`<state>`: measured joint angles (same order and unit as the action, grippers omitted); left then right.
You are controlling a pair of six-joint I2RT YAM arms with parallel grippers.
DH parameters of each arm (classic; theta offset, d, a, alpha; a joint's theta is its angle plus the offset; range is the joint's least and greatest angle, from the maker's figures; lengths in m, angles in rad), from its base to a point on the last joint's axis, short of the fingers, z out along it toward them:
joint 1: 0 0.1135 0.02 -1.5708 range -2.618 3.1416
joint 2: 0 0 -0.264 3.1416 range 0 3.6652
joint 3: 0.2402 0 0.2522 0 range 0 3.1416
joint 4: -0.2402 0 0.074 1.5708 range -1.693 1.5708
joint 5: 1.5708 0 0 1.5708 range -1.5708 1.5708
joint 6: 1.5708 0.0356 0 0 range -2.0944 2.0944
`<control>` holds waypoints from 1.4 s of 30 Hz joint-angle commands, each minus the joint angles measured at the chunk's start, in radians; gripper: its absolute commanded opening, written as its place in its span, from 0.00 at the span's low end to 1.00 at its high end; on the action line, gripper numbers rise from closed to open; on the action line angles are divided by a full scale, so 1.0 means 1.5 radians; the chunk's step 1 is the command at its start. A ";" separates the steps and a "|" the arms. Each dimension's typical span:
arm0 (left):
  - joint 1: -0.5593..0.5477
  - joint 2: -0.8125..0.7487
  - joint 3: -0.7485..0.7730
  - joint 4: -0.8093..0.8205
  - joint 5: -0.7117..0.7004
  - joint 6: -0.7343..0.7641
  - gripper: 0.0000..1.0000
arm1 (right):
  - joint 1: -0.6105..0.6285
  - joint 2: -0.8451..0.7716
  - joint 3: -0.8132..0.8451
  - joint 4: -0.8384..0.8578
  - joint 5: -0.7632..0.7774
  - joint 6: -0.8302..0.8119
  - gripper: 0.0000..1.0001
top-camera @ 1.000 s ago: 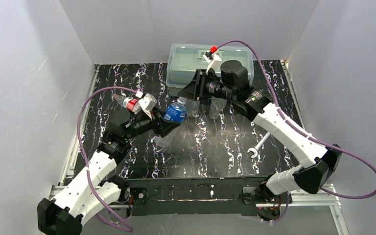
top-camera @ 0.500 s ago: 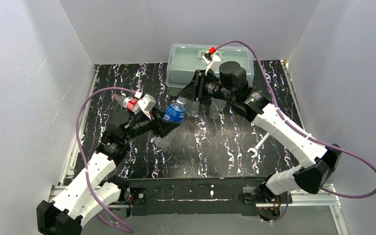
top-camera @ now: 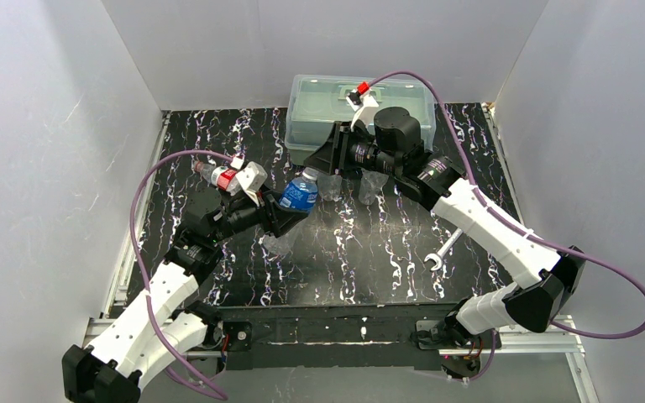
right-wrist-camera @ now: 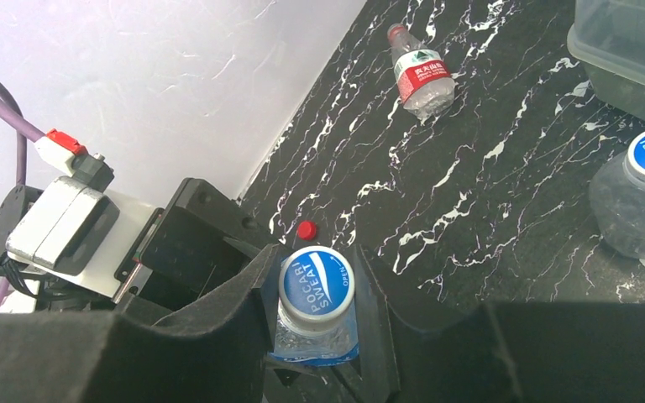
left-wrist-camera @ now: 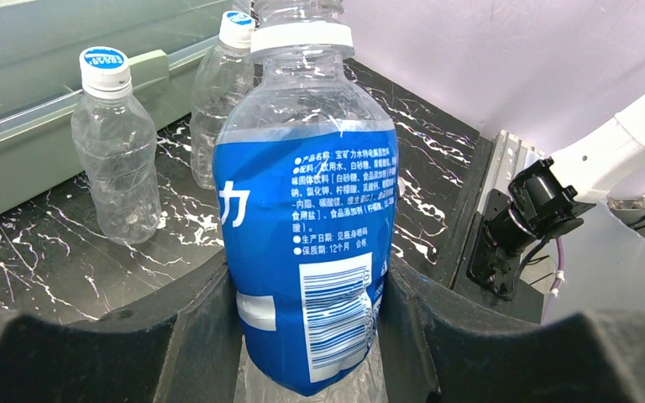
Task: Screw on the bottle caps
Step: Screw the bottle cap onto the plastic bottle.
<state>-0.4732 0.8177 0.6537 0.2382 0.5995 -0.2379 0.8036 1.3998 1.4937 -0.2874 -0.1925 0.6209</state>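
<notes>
Item: blue-label bottle, clear plastic, held off the table and tilted, its neck leaning toward the right arm. Holder: left gripper, both fingers pinched against the lower body of the bottle, one on each side of the label. Fitting: blue-and-white cap, seated on the neck of this bottle; how far it is threaded down cannot be told. Attending: right gripper, directly over the cap, fingers closed on it from both sides in the right wrist view. They grip it rather than sit just above it, since the right wrist view shows the cap held between them. Item: red cap, loose on the table, just beyond the held bottle in the right wrist view. Item: red-label bottle, lying on its side on the table, well apart from both grippers, near the left wall. Items: first plain bottle and second plain bottle, both upright on the table just in front of the lidded box, each topped with a cap of the same blue-and-white kind. Sundry: wrench, flat on the table beside the right arm's forearm.
</notes>
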 commanded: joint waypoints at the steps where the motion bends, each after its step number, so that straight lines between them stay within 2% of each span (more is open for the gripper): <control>1: 0.003 -0.025 0.029 0.055 -0.021 -0.004 0.00 | 0.012 0.008 0.015 -0.006 -0.009 -0.011 0.35; 20: 0.003 -0.043 0.025 0.105 -0.045 -0.017 0.00 | 0.063 0.042 0.088 -0.058 0.015 -0.034 0.39; 29: 0.003 -0.071 -0.003 0.128 -0.084 -0.013 0.00 | 0.102 0.058 0.128 -0.090 0.046 -0.045 0.39; 42: 0.003 -0.119 -0.027 0.162 -0.127 -0.004 0.00 | 0.125 0.049 0.130 -0.120 0.092 -0.053 0.42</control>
<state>-0.4732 0.6704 0.5953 0.3214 0.4805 -0.2615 0.9554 1.4662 1.6749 -0.3420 -0.0189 0.5449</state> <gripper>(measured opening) 0.485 0.422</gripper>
